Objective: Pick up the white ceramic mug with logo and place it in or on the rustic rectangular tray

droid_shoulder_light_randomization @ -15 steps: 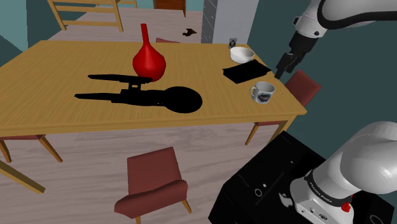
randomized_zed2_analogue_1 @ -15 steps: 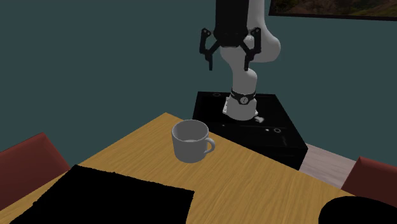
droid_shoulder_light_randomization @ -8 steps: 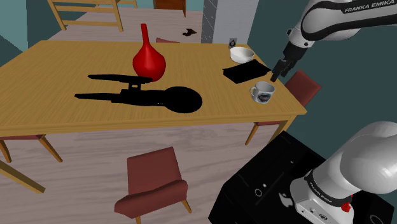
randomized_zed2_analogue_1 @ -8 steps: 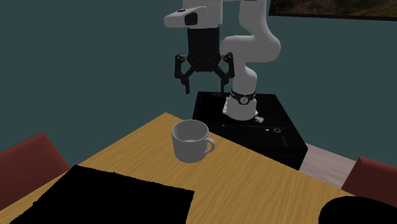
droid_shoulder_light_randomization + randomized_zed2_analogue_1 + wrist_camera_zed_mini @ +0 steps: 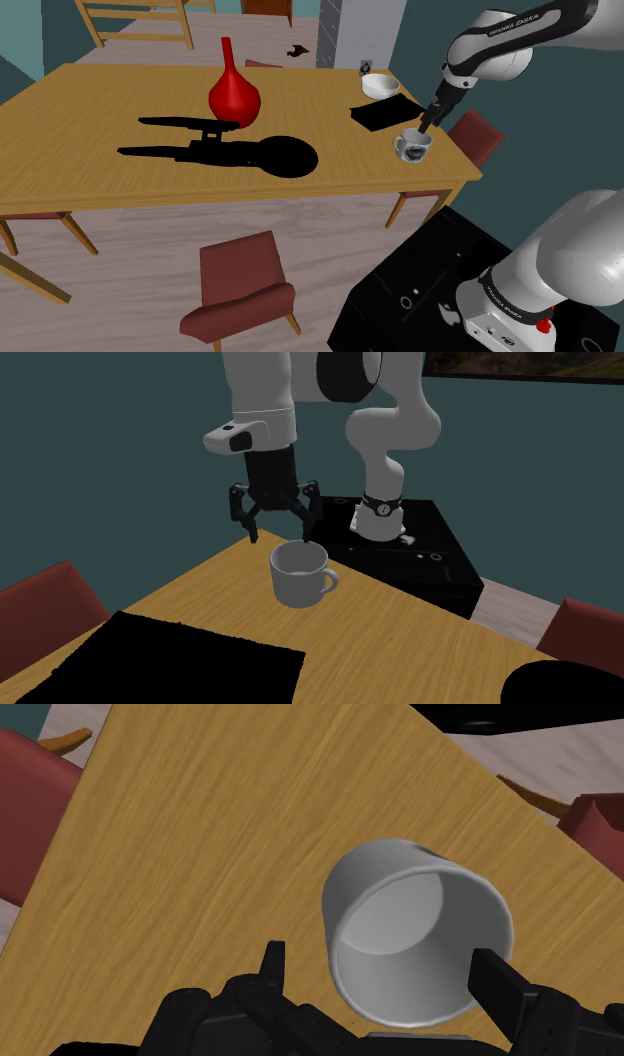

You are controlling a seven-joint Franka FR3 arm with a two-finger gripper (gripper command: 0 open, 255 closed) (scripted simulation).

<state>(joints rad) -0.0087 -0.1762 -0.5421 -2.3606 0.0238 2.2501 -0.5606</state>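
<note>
A grey-white mug (image 5: 412,146) with a dark logo stands upright near the table's corner, beside a flat black rectangular tray (image 5: 385,114). My gripper (image 5: 424,126) hangs open just above the mug's rim. In the second exterior view the gripper (image 5: 279,536) hovers over the far-left part of the mug (image 5: 300,574), fingertips level with the rim, and the tray (image 5: 170,662) lies in front. In the wrist view the mug (image 5: 415,932) sits between the spread fingers (image 5: 495,984), nearer one of them, and neither touches it.
A white bowl (image 5: 380,86) stands behind the tray. A red vase (image 5: 234,95) and a black ship-shaped model (image 5: 230,150) occupy the middle of the wooden table (image 5: 100,110). Dark red chairs (image 5: 240,285) stand around the table. The black stand (image 5: 395,547) is beyond the table's corner.
The arm has swung down and toward the mug. The open gripper dropped from higher up to just over the mug's rim. The mug has not moved.
</note>
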